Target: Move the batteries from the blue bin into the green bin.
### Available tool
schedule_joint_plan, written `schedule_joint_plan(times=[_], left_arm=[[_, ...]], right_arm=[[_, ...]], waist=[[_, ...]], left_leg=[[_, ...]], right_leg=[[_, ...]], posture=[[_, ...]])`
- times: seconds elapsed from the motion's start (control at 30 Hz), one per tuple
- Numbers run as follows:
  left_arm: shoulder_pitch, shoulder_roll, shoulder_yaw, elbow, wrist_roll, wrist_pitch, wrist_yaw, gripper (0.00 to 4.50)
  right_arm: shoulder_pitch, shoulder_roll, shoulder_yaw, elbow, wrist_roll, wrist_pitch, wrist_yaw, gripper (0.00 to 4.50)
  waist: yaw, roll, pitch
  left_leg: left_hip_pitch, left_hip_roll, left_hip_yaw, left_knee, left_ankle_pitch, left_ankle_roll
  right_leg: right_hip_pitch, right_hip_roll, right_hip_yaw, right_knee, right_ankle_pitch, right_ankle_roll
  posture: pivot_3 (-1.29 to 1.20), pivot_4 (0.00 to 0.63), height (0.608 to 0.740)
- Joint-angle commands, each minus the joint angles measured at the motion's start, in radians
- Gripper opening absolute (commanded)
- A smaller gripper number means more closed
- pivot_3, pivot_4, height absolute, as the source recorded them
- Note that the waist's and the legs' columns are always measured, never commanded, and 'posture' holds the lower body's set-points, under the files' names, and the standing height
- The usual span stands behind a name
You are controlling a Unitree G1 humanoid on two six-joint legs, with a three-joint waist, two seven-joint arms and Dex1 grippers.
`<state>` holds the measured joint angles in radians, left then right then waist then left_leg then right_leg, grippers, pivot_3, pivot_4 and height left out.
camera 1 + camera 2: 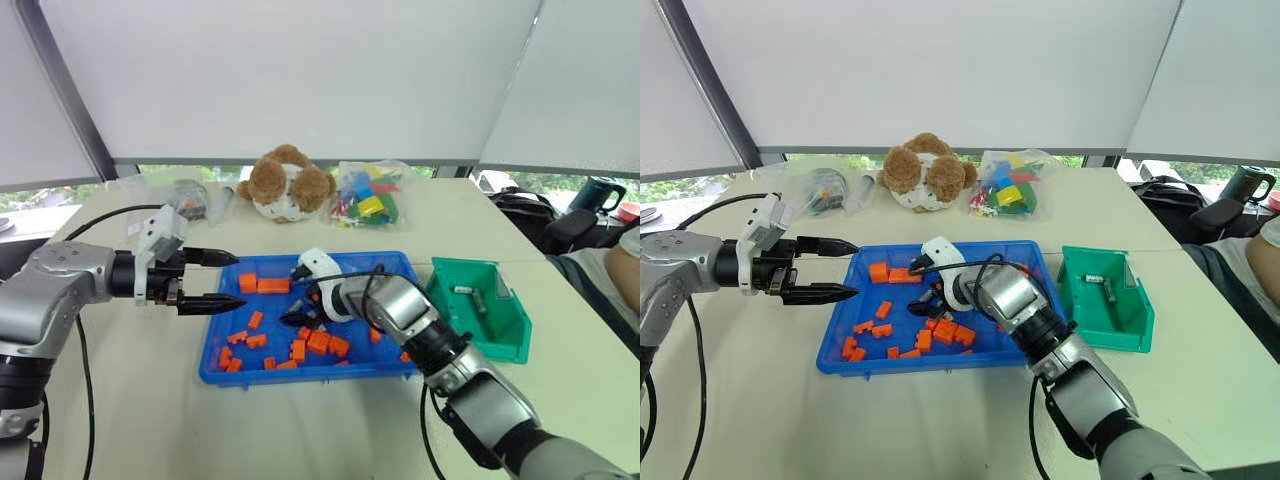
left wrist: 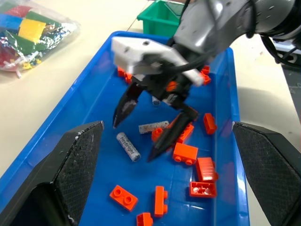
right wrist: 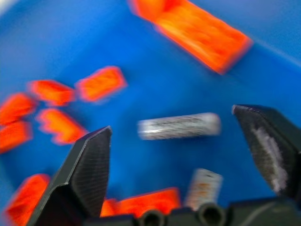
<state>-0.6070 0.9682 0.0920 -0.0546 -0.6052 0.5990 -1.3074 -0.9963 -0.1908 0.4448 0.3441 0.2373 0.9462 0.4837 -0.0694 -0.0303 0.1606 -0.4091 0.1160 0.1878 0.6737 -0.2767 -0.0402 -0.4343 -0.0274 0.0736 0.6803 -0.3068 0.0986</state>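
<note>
I've got the right gripper (image 2: 141, 141) down inside the blue bin (image 1: 385, 265), jaws spread wide with nothing between them, aimed at two batteries (image 2: 128, 146) lying flat on the bin floor among orange bricks (image 1: 318, 342). Wide spread makes sense: it has to straddle a cylinder without catching bricks. One battery (image 3: 179, 125) lies crosswise ahead of the fingers, good for a pinch. The left gripper (image 1: 212, 279) hovers over the bin's left edge, jaws apart, empty, parked clear of the work. The green bin (image 1: 506, 338) sits just right of the blue one, two batteries (image 1: 462, 290) inside it already.
</note>
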Motion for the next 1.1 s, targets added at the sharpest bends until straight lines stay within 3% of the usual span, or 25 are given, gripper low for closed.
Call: schedule_joint_plan(times=[0.03, 0.57, 0.67, 0.77, 0.97, 1.1], left_arm=[[-0.004, 0.001, 0.020, -0.024, 0.000, -0.017, 0.003, 4.50], [0.012, -0.010, 0.028, -0.059, -0.006, -0.006, 0.036, 4.50], [0.017, -0.013, 0.031, -0.066, -0.010, -0.005, 0.041, 4.50], [0.021, -0.017, 0.031, -0.071, -0.012, -0.005, 0.045, 4.50], [0.022, -0.029, 0.028, -0.076, -0.013, -0.004, 0.051, 4.50], [0.022, -0.038, 0.023, -0.081, -0.016, 0.000, 0.052, 4.50]], right_arm=[[-0.032, 0.044, -0.049, 0.046, -0.035, -0.032, -0.020, 4.45], [-0.018, 0.153, -0.079, 0.160, -0.107, -0.054, 0.005, 4.45], [-0.012, 0.148, -0.066, 0.166, -0.129, -0.063, 0.017, 3.68], [-0.002, 0.136, -0.050, 0.156, -0.149, -0.067, 0.035, 2.18], [0.026, 0.111, -0.034, 0.080, -0.169, -0.042, 0.076, 2.21], [-0.013, 0.048, -0.196, -0.095, -0.119, 0.057, 0.047, 2.21]], waist=[[-0.004, 0.000, 0.000], [-0.004, 0.000, 0.000], [-0.004, 0.000, 0.000], [-0.005, 0.000, 0.000], [-0.004, 0.000, 0.000], [0.000, 0.000, 0.000]], left_leg=[[0.000, 0.000, 0.000, 0.001, 0.000, 0.000], [0.000, 0.001, -0.001, 0.003, 0.000, 0.000], [0.000, 0.001, -0.002, 0.003, 0.000, 0.000], [0.000, 0.001, -0.002, 0.003, 0.000, 0.000], [0.000, 0.001, -0.002, 0.003, 0.000, 0.000], [0.000, 0.001, -0.002, 0.003, 0.000, 0.000]], right_leg=[[0.000, 0.000, 0.000, 0.001, 0.000, 0.000], [0.000, 0.000, -0.001, 0.003, 0.000, 0.000], [0.000, 0.000, -0.002, 0.003, 0.000, 0.000], [0.000, 0.000, -0.002, 0.003, 0.000, 0.000], [0.000, 0.000, -0.002, 0.003, 0.000, 0.000], [0.000, 0.000, -0.002, 0.004, 0.000, 0.000]], posture=[[0.00, 0.150, 0.733], [0.00, 0.150, 0.733], [0.00, 0.150, 0.733], [0.00, 0.150, 0.733], [0.00, 0.150, 0.733], [0.00, 0.150, 0.733]])
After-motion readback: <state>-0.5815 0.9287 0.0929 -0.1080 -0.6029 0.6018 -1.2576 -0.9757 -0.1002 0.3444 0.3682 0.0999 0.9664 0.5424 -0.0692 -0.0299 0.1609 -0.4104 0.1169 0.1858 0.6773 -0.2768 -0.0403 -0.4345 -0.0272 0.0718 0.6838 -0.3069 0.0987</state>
